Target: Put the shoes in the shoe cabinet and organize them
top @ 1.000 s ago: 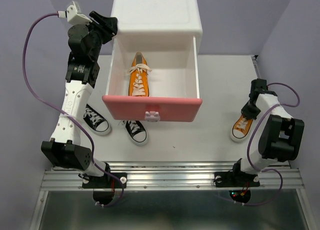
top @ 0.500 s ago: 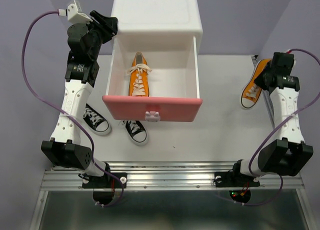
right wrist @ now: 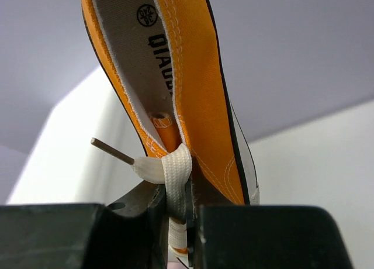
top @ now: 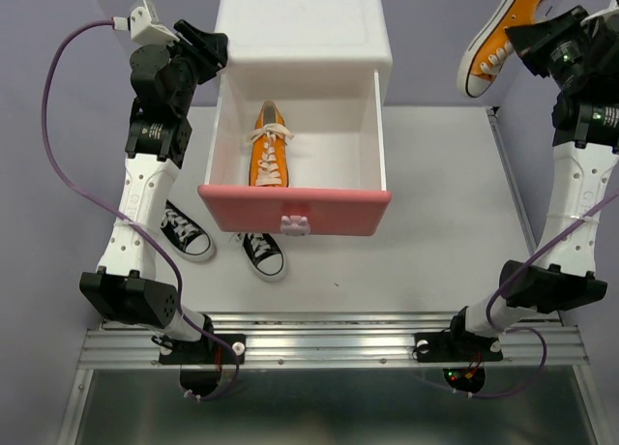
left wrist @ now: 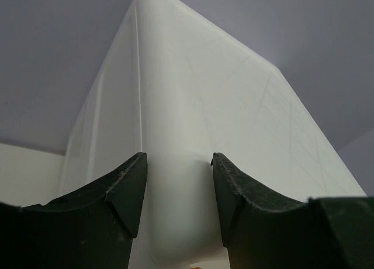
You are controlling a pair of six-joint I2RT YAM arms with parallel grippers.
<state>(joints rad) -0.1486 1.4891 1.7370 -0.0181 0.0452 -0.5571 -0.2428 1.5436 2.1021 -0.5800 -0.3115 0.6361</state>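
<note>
The shoe cabinet (top: 305, 29) stands on the surface (top: 435, 174), its pink drawer (top: 295, 211) open with one orange sneaker (top: 270, 145) inside; its lower part is hidden. The left black sneaker (top: 184, 230) and right black sneaker (top: 261, 253) lie before it. The right pincer (right wrist: 178, 216) pinches the second orange sneaker (top: 501, 34) aloft, heel cut off. The left pincer (left wrist: 178, 187), spread, straddles the cabinet's corner.
</note>
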